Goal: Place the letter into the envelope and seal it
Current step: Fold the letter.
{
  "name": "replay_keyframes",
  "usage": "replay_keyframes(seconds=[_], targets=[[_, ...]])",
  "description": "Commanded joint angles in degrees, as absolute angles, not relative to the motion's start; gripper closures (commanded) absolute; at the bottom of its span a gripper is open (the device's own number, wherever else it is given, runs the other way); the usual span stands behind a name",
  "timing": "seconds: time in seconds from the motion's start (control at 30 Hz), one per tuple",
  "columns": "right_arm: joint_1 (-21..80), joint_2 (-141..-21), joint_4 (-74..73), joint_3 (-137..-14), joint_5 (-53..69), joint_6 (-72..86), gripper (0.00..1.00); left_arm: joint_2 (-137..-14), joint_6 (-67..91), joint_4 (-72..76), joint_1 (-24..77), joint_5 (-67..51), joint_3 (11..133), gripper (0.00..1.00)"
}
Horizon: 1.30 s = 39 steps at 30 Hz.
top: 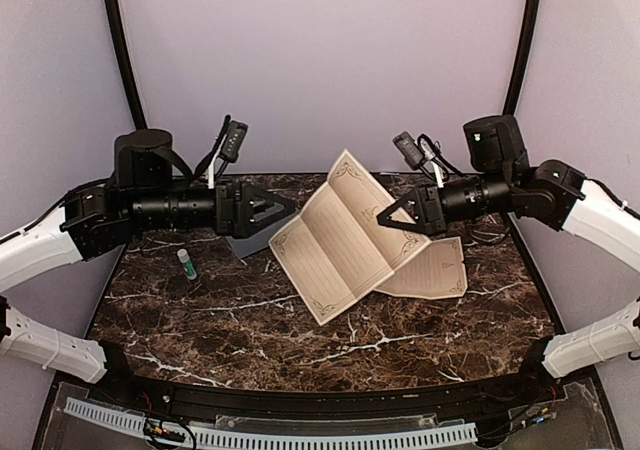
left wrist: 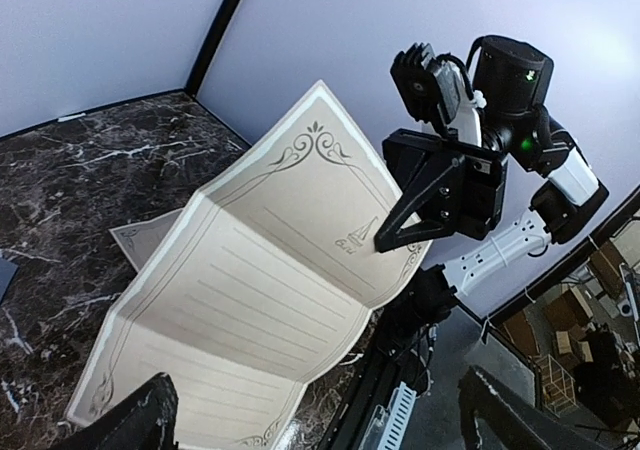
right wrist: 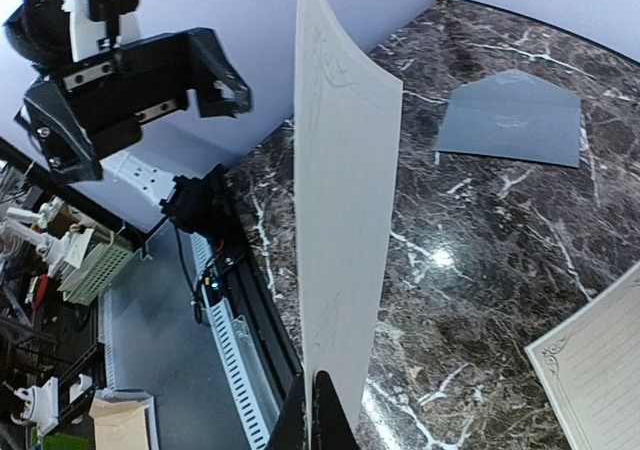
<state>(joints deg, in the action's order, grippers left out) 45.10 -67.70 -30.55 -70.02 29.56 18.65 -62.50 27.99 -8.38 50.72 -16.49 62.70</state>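
Observation:
The letter (top: 335, 240), a cream creased sheet with an ornamental border, hangs tilted above the middle of the table. My right gripper (top: 385, 220) is shut on its right edge; in the right wrist view the letter (right wrist: 345, 200) stands edge-on, rising out of the pinched fingertips (right wrist: 322, 420). My left gripper (top: 285, 210) is open, just left of the sheet and apart from it. Its fingers (left wrist: 140, 420) frame the letter (left wrist: 260, 280) in the left wrist view. The grey-blue envelope (right wrist: 515, 120) lies flat on the table, partly under the left gripper (top: 245, 243).
A second cream bordered sheet (top: 437, 270) lies flat on the marble table (top: 300, 340) under the right gripper. A small green-and-white tube (top: 187, 263) lies at the left. Grey walls close the back and sides.

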Motion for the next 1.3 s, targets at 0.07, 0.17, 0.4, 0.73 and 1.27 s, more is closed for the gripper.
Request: replay_keyframes(seconds=[0.07,0.17,0.4,0.73,1.27], targets=[[46.8,-64.6,-27.6,-68.3,40.8,17.0,1.00,-66.5,22.9,-5.3,54.2,-13.0,66.5,0.02],[46.9,-63.9,-27.9,-68.0,42.8,16.2,1.00,-66.0,21.9,-4.9,54.2,-11.7,66.4,0.01],[47.0,-65.2,-27.5,-68.3,47.2,14.2,1.00,-68.8,19.7,-7.5,54.2,-17.7,67.6,0.01],[47.0,-67.8,-27.2,-69.5,48.6,12.3,1.00,-68.0,18.7,-6.7,54.2,-26.8,65.9,0.16],[47.0,-68.0,-28.3,-71.5,48.9,11.1,1.00,-65.3,18.9,-8.8,54.1,-23.8,62.6,0.45]])
